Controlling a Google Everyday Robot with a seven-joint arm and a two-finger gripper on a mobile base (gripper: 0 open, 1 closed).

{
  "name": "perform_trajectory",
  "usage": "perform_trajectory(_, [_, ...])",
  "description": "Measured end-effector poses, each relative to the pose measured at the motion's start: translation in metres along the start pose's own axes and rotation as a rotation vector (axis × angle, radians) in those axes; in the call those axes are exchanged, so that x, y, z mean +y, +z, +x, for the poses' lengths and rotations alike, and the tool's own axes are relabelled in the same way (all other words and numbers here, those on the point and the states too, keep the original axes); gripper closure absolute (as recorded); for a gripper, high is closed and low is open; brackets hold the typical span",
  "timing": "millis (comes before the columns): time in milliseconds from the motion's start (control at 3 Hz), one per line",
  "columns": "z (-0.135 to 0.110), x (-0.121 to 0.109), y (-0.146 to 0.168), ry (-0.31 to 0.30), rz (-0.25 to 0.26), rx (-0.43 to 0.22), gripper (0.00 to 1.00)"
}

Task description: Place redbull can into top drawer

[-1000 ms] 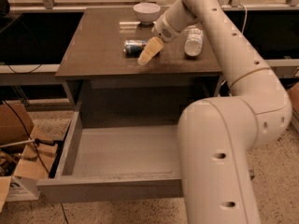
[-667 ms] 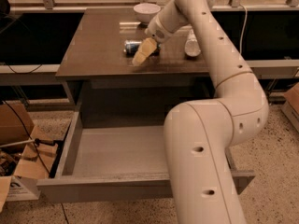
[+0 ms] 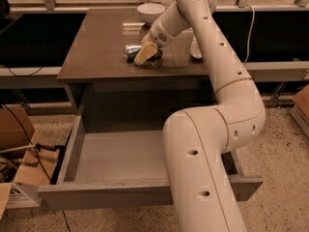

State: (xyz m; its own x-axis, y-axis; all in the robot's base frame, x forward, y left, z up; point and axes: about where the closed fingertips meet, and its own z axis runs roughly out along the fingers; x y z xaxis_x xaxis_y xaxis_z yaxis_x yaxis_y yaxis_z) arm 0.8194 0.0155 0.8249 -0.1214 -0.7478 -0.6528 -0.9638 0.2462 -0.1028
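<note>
The redbull can [image 3: 131, 51] lies on its side on the brown table top [image 3: 96, 47], near the middle. My gripper [image 3: 145, 53] is down at the table, right at the can's near side and covering its right part. I cannot tell whether it touches or holds the can. The top drawer [image 3: 106, 196] is pulled wide open below the table. Its pale grey bottom [image 3: 120, 156] shows nothing in it. My arm crosses in front of the drawer's right part and hides it.
A white bowl [image 3: 150, 11] stands at the table's back edge. A clear plastic bottle [image 3: 195, 48] lies right of the gripper, mostly hidden by my arm. Cardboard boxes [image 3: 19, 178] sit on the floor at the left, another box [image 3: 301, 105] at the right.
My gripper has moved left along the table and now sits against the can. The arm has swung left with it. The can has moved slightly left.
</note>
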Motion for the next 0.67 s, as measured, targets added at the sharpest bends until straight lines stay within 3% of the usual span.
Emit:
perform_trajectory(333, [-0.0024,0.0004,-0.0029,0.0,0.0,0.0,0.65])
perform_trajectory(667, [-0.0031,0.0006,-0.0038,0.0,0.0,0.0,0.96])
